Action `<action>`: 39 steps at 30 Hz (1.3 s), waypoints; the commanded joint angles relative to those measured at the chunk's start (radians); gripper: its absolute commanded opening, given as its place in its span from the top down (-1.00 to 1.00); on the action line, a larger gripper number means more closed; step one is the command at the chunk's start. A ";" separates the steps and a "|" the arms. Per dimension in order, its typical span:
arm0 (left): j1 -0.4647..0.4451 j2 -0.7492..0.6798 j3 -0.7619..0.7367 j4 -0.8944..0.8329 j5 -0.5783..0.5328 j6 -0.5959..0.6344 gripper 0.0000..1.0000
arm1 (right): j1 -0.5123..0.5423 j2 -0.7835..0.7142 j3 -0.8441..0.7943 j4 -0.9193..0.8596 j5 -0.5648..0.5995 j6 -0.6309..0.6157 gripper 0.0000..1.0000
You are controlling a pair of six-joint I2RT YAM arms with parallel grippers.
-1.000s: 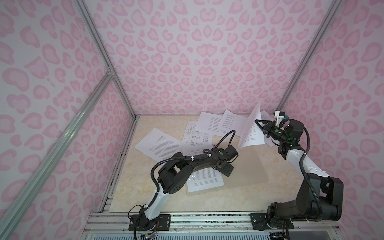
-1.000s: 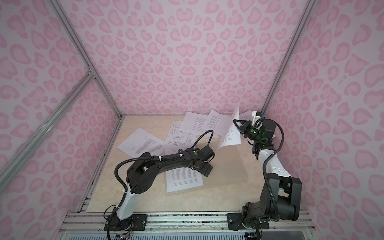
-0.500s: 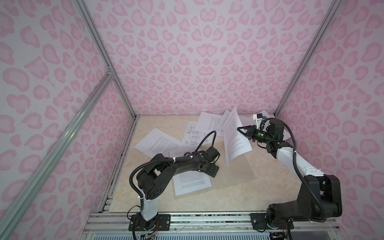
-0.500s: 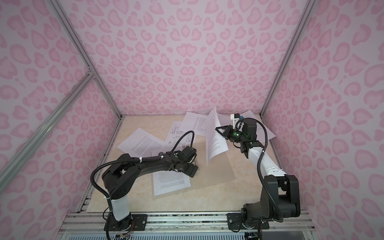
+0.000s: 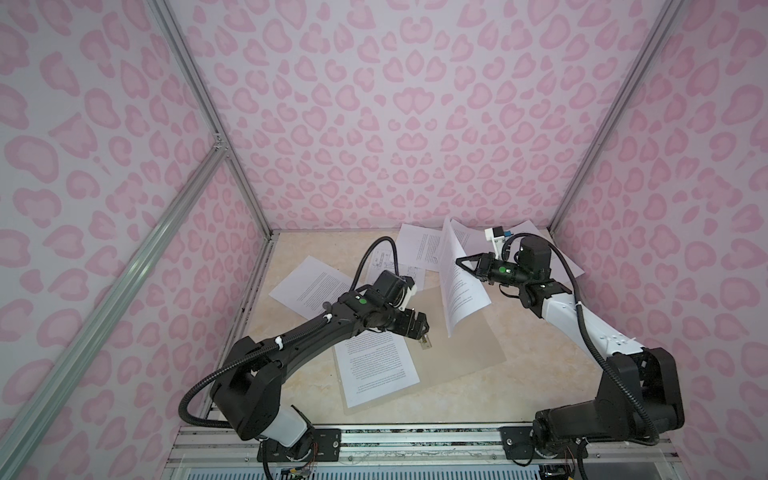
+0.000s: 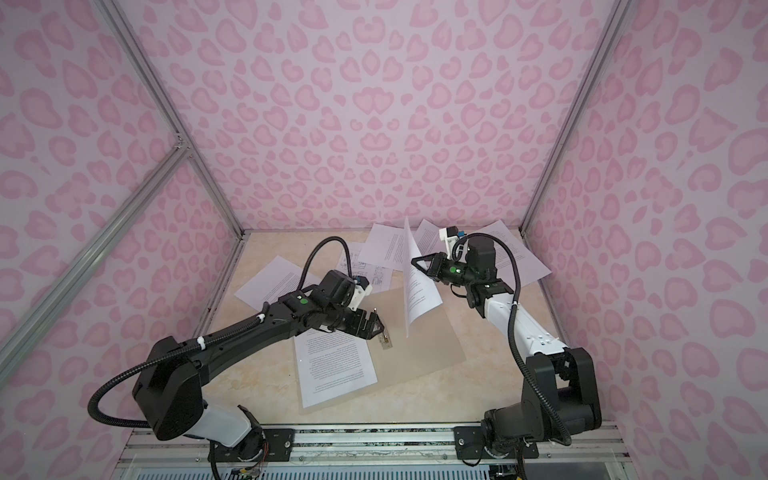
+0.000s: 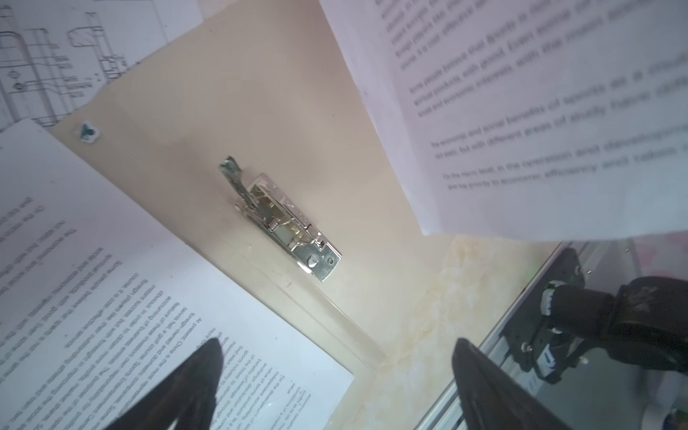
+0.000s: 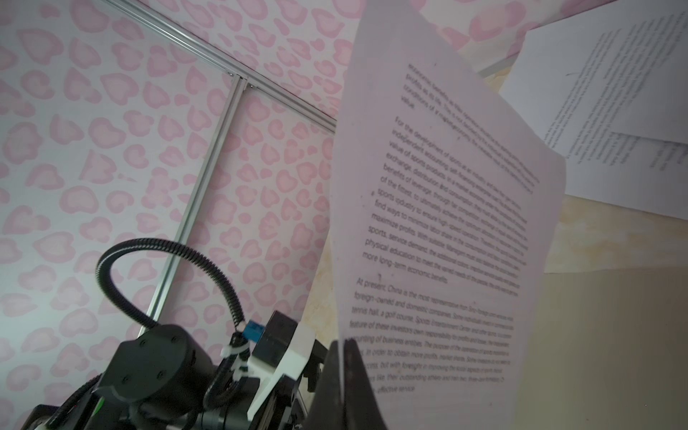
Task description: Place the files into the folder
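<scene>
**a:** what's in front of you, biggest first?

**b:** i see the beige marble table [image 5: 332, 249], with the folder [image 5: 461, 353] lying open and flat near its middle in both top views [image 6: 419, 353].

**a:** and the files?

**b:** one printed sheet [image 5: 374, 365] lies on the folder's left half. the rest are off it. a left sheet [image 5: 311, 286] is on the bare table, the line-drawing sheet [image 7: 56, 56] sits at the folder's far edge, and the back sheets [image 5: 419, 245] overlap by the rear wall.

**a:** anything off the table?

**b:** yes, the held sheet [image 5: 461, 291]. my right gripper [image 5: 458, 262] has its jaws pinched together on that sheet's edge. it hangs almost upright over the folder's right half, and its text is readable from the right wrist [image 8: 446, 223].

**a:** left side?

**b:** my left gripper [image 5: 422, 330] hovers low over the folder's spine, jaws wide apart, gripping nothing. just beside it is the metal clip [image 7: 286, 223], fixed to the folder, with its lever tilted up.
</scene>
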 commanded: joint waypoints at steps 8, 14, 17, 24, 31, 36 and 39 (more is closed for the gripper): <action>0.269 0.021 -0.185 0.030 0.217 -0.163 -0.96 | -0.086 0.051 -0.019 -0.477 0.135 -0.407 1.00; 0.315 0.121 -0.180 0.006 0.216 -0.153 -0.95 | -0.095 0.196 -0.066 -0.501 0.223 -0.530 1.00; 0.354 0.147 -0.191 0.002 0.223 -0.155 -0.96 | -0.094 0.212 -0.078 -0.505 0.260 -0.548 1.00; 0.401 0.163 -0.198 -0.004 0.238 -0.143 -0.96 | -0.092 0.178 -0.157 -0.445 0.275 -0.517 1.00; 0.404 0.174 -0.201 -0.012 0.229 -0.130 -0.96 | -0.090 0.156 -0.194 -0.426 0.291 -0.498 1.00; 0.407 0.177 -0.198 -0.011 0.236 -0.129 -0.96 | -0.127 0.150 -0.177 -0.490 0.337 -0.511 1.00; 0.408 0.172 -0.199 -0.016 0.231 -0.124 -0.96 | -0.158 0.128 -0.187 -0.482 0.330 -0.509 1.00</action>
